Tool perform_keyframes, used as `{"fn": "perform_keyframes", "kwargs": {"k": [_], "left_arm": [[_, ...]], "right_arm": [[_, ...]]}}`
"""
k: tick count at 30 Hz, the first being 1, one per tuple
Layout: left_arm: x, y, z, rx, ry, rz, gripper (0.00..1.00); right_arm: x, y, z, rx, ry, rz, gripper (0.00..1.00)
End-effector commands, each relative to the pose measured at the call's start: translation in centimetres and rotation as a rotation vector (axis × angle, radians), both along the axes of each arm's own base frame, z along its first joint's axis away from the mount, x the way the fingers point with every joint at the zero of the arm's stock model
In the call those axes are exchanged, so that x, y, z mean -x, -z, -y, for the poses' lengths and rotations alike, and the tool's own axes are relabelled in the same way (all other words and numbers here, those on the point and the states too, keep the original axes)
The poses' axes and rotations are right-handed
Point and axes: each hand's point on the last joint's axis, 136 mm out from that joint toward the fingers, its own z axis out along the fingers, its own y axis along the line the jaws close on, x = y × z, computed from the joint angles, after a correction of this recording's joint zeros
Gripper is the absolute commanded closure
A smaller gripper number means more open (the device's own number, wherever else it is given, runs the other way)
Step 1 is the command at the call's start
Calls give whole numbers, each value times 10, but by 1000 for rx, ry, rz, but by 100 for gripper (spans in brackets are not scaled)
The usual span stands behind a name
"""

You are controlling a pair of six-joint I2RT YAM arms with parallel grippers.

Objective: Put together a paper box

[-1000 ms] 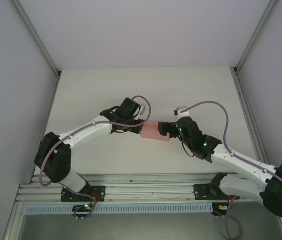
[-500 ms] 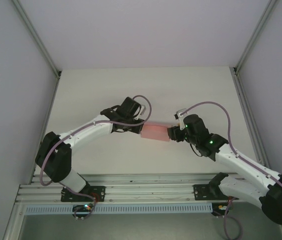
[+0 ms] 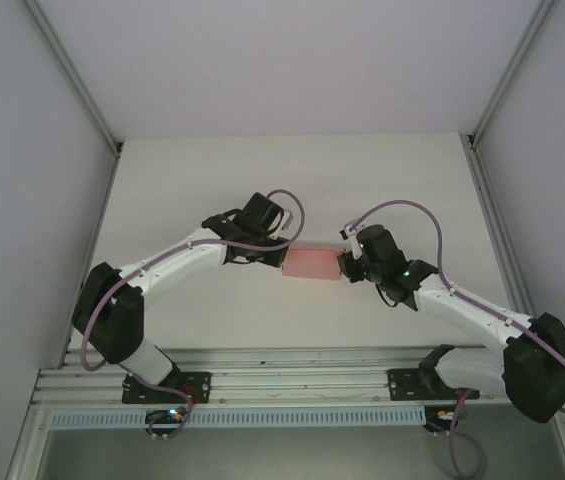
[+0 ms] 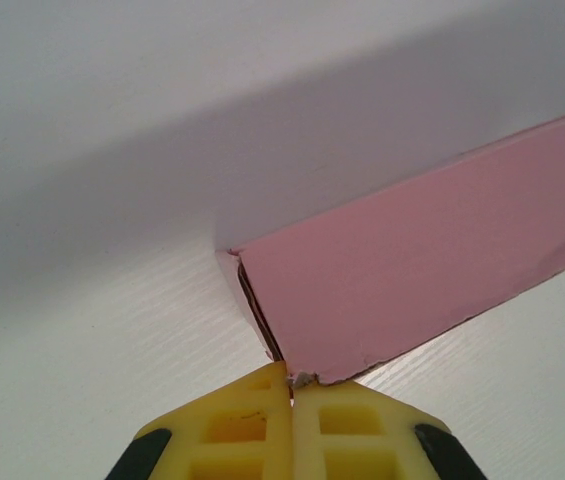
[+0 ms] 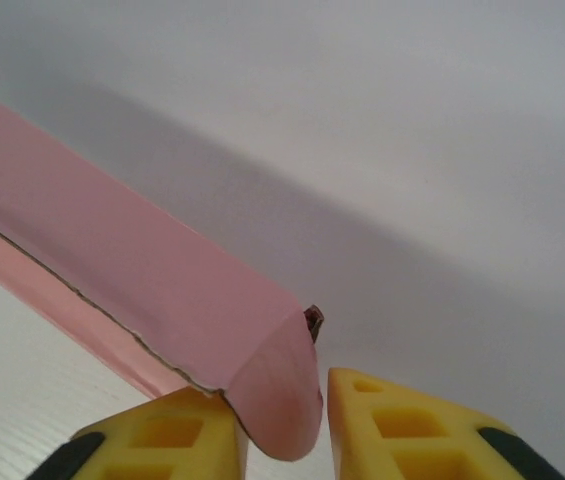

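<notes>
- Paper box [image 3: 312, 265]: low pink rectangular shape, mid-bench [image 3: 292, 180], spanning the gap between the 2 hands.
- In the top view its long axis runs left-right across the bench, close to level, with the right end a touch nearer the arm bases. 1 short end points at each hand.
- Can't tell whether it rests on the bench or hangs just above it.
- Left hand [image 3: 282, 257]: sits at the box's left end.
- In the left wrist view the left hand [image 4: 292, 400] has its 2 yellow pads [image 4: 232, 430] pressed flat together, with a bottom corner of the paper box [image 4: 422, 260] pinched in the seam. It is fully closed on that card corner.
- From that corner the long pink face runs up and right to the frame edge. A dark seam of layered card shows along the near short end.
- Right hand [image 3: 345, 265]: sits at the box's right end.
- In the right wrist view the right hand [image 5: 277, 405] has its jaws at a narrow gap, with the rounded pink end of the paper box [image 5: 142, 270] between them.
- The pad at frame left [image 5: 152, 440] touches the card. The other pad [image 5: 412, 430] is just beside it with a sliver of daylight. Can't tell if it's actually clamped.
- Here the box runs from the pads up and left to the frame edge, with a ragged card edge along its lower side and a paler pink strip under that.
</notes>
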Motion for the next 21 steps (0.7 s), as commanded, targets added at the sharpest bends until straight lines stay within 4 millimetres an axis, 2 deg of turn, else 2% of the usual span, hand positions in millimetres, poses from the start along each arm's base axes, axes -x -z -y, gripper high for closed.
{"fn": "perform_keyframes", "kwargs": {"k": [1,4,8,12,16,21], "left_arm": [[5,9,0,-40,29,-36,100],[5,10,-1,-46,30,-35,100],[5,9,-1,-47,31,-32,100],[2,6,0,-47,28,-22,99],[0,-2,3,-35,28,-9,99],[-3,-9,5,-44,27,18,99]], "right_arm": [[-16,-14,-2,-23,33,47,82],[-17,-16,-3,-27,41,41,87],[-17,-25,-4,-59,50,48,100],[-10,-33,-9,-89,26,19,99],[1,-30,-16,-106,7,-103,96],[10,-30,-16,-106,12,-198,100]]}}
